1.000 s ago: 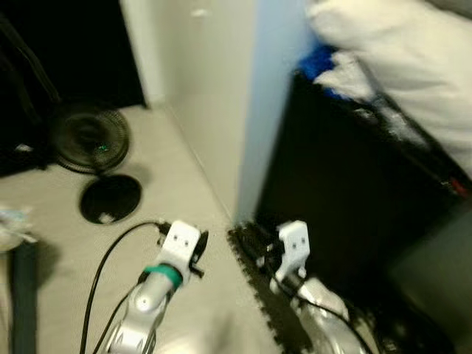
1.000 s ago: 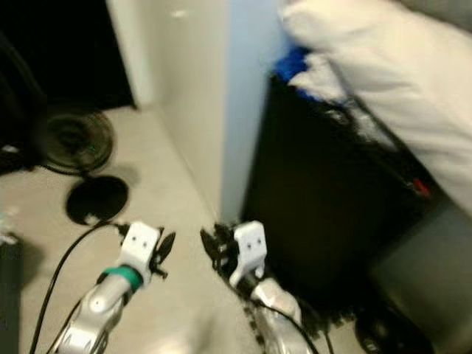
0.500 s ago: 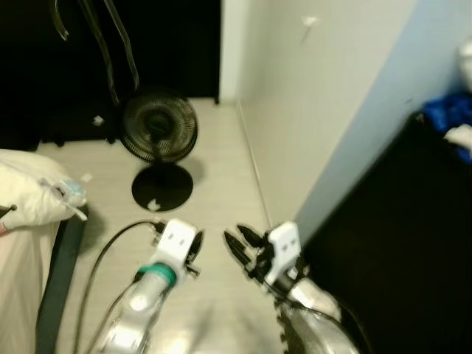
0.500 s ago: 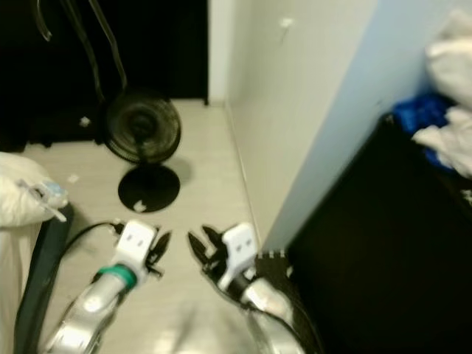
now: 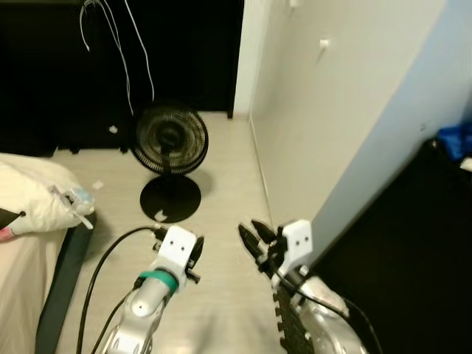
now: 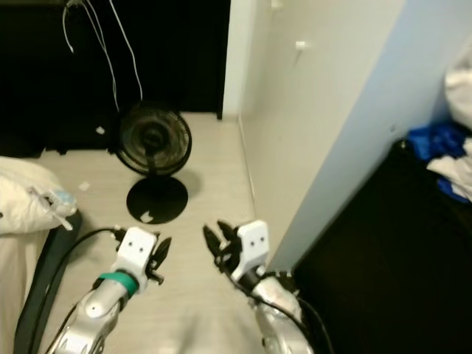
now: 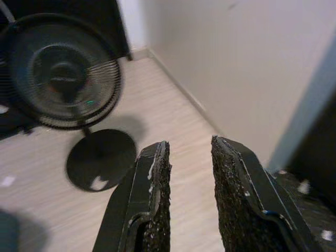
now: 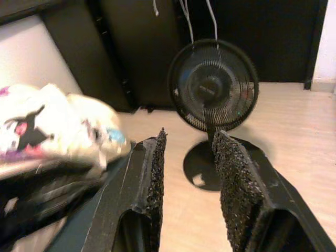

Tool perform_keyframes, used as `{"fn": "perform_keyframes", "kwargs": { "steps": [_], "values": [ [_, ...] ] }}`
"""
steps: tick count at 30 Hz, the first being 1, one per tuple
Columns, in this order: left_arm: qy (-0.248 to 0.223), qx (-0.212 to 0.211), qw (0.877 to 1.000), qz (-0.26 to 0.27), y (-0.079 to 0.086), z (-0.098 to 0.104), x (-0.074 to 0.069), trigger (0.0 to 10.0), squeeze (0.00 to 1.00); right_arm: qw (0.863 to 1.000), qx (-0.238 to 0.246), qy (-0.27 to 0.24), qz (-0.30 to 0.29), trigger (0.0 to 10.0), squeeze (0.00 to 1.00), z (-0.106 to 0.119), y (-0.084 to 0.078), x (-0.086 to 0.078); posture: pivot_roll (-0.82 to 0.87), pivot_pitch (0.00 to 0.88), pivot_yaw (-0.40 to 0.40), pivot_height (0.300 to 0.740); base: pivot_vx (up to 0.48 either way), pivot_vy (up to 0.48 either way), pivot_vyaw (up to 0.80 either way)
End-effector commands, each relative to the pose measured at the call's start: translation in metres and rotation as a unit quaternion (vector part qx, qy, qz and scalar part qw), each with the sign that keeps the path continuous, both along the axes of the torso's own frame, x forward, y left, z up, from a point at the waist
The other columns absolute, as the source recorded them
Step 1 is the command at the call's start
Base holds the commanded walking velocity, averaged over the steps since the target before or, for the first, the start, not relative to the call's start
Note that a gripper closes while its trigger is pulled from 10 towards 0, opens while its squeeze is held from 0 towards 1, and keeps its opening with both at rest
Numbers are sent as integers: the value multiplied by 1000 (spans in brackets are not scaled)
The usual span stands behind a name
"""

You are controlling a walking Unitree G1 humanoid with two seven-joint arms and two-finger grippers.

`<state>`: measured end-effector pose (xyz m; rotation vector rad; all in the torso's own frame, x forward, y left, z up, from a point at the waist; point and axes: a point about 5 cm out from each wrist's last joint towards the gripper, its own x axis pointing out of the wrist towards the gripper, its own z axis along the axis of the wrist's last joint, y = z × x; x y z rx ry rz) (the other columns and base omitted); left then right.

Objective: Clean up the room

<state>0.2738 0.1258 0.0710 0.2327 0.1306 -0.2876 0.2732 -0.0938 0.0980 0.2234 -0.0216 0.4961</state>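
Plainly, both grippers were empty: the left gripper (image 5: 193, 249) and the right gripper (image 5: 254, 242) hung side by side high over the pale floor (image 5: 221, 184), each with its two black fingers a narrow gap apart and nothing between them. Their inner pads (image 7: 157, 210) looked rough and grainy, made to bite on soft or slick things.

No single piece of clutter had been picked out yet, so the step in hand was judged to be a search. It would be done well by keeping the arms tucked, turning slowly and letting the head camera settle before choosing a target.

Beyond the grippers, farther off, stood a black fan (image 5: 170, 140), a round wire cage on a flat disc base (image 5: 170, 199), with thin cords (image 5: 136, 51) hanging behind it against the dark. To the near left, a soft, crumpled white bundle (image 5: 37, 203) lay on a bed edge. To the right rose a smooth pale wall (image 5: 332, 118), then a dark cabinet (image 5: 398, 251) with blue cloth (image 5: 453, 139) on top.
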Motion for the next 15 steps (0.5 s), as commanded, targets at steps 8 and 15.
{"fn": "perform_keyframes", "kwargs": {
  "steps": [8,15],
  "values": [
    [9,5,1000,5,4,-4,-2,10000,0,1000,3,18,5,10000,0,-6,3,-2,47,37,5,740,480,0,0],
    [10,5,1000,6,4,-5,-2,10000,0,1000,10,20,3,10000,0,-6,6,-3,49,41,6,740,480,0,0]
  ]
}}
